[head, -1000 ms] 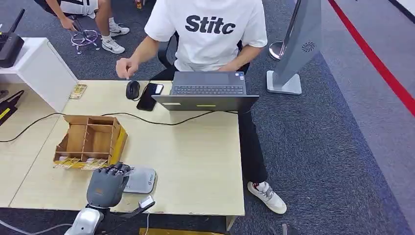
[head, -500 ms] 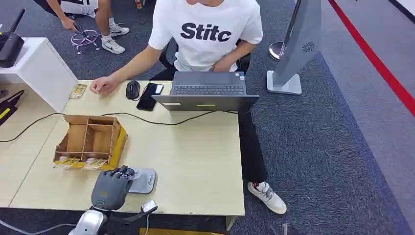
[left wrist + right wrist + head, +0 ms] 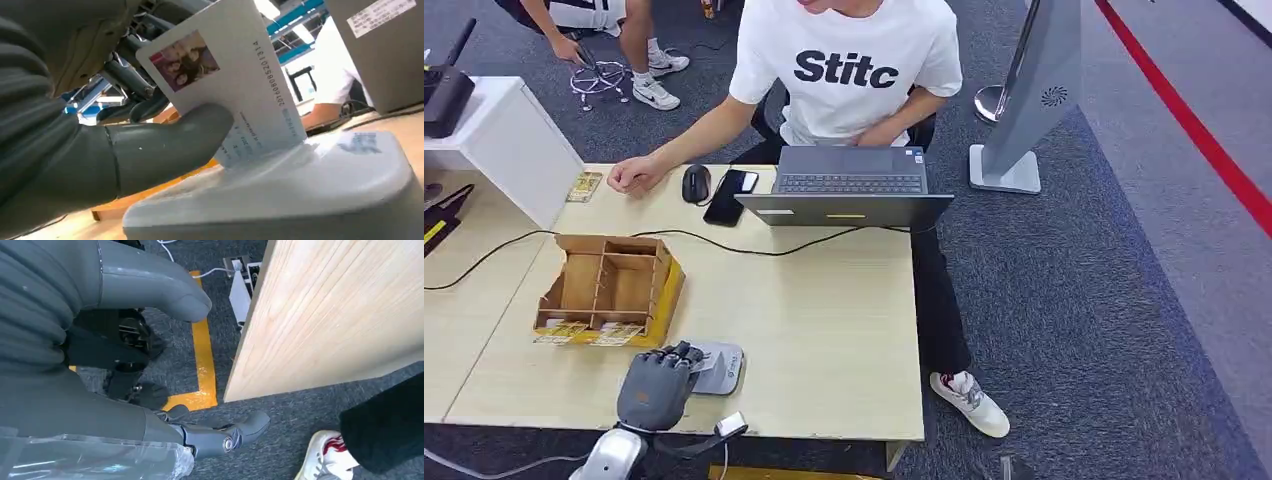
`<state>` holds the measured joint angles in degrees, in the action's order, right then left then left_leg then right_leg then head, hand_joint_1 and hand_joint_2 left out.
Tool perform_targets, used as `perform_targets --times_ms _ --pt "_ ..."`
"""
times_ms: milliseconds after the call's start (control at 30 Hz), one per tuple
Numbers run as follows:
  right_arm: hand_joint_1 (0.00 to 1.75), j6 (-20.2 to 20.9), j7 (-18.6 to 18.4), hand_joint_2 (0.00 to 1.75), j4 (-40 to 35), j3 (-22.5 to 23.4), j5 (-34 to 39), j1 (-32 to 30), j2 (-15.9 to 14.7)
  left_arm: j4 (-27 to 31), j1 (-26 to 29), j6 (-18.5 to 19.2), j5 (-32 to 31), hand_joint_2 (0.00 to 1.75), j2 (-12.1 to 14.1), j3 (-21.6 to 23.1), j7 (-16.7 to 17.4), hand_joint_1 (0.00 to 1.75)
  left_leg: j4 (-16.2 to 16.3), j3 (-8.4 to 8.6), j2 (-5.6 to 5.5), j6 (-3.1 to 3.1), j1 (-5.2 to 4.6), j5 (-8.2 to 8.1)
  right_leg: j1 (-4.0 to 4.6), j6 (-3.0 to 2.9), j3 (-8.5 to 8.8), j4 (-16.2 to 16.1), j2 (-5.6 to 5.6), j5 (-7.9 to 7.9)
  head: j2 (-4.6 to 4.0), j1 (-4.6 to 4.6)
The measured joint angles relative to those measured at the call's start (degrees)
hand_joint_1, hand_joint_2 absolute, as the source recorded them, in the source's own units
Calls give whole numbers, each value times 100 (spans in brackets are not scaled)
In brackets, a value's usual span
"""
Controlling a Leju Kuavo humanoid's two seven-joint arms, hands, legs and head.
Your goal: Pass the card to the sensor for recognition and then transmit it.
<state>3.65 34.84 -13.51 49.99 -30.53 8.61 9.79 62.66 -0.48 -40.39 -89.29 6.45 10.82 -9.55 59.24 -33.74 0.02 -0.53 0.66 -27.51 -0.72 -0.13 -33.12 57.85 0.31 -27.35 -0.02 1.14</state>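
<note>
Left hand (image 3: pixel 659 386), grey ribbed cover w/ thick matte thumb (image 3: pixel 165 145) and darker fingers, grips a stiff white plastic ID card (image 3: pixel 227 85) w/ small colour photo and printed number; thumb presses the card's face, fingers behind. Card is tilted, its lower edge touching the top of the smooth light-grey rounded-corner card sensor (image 3: pixel 717 366), which sits near the front edge of the pale wood-grain table (image 3: pixel 824 330). Just beyond the sensor: open brown cardboard divider box (image 3: pixel 609 287) w/ compartments. Farther back, dark grey laptop (image 3: pixel 849 188), black mouse (image 3: pixel 695 183), black phone (image 3: pixel 731 194); person in white T-shirt (image 3: pixel 844 65) seated behind. Right hand (image 3: pixel 150 355) hangs beside the table edge over grey carpet, fingers apart, holding nothing.
</note>
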Motion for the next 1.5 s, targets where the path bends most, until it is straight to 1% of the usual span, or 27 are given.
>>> perform_targets --times_ms 100,200,333,467,600,700,800,900,1100,1267,1500 --pt "0 -9 9 175 0 -9 4 -1 0 -48 -53 -13 154 175 -2 9 -89 175 0 3 0 0 0 0 0 0 2 0 0 0 0 0" --pt "0 -9 22 175 0 -9 31 -1 0 -28 -72 -22 315 175 -15 9 -265 175 0 4 0 2 0 2 0 0 2 0 0 0 0 0" --pt "0 -68 9 175 0 -37 -20 3 0 -24 -198 -20 286 175 -39 9 -347 175 0 3 0 1 0 4 0 0 3 0 -1 2 0 0" --pt "0 -83 -11 175 0 -79 -52 7 0 -22 -370 -17 245 175 -31 9 -267 175 0 3 0 0 1 7 0 -1 1 0 -1 4 0 0" --pt "0 -57 -44 175 0 -133 -74 36 4 -22 -749 -17 179 175 37 9 -96 175 1 2 -7 -1 2 9 1 -2 1 2 -6 5 0 0" --pt "0 -35 -59 175 0 -181 -114 47 15 -19 -1101 -17 107 175 123 7 26 175 1 2 -7 -6 3 13 1 -4 0 3 -6 7 0 0" --pt "0 -20 -144 175 0 -238 -166 76 31 -46 -1564 -15 116 175 258 7 114 175 1 0 -10 -6 4 16 2 -2 0 5 -7 10 0 -2" --pt "0 -13 -162 175 0 -315 -208 119 52 -144 -1999 -11 129 175 391 0 122 175 1 1 -9 -11 4 19 2 -4 -1 7 -4 12 0 0" --pt "0 -7 -256 175 0 -420 -201 166 92 -494 -2673 -4 212 175 533 -13 122 175 1 0 -10 -11 4 20 2 -4 -1 8 -5 13 0 0" --pt "0 13 -240 175 0 -435 -177 183 114 -673 -2885 2 205 175 596 -15 129 175 1 0 -10 -11 3 20 1 -4 -2 8 -4 12 0 0" --pt "0 13 -236 175 0 -439 -170 195 120 -797 -2973 4 205 175 614 -18 142 175 1 -1 -8 -12 3 19 1 -4 -4 8 1 12 0 0"
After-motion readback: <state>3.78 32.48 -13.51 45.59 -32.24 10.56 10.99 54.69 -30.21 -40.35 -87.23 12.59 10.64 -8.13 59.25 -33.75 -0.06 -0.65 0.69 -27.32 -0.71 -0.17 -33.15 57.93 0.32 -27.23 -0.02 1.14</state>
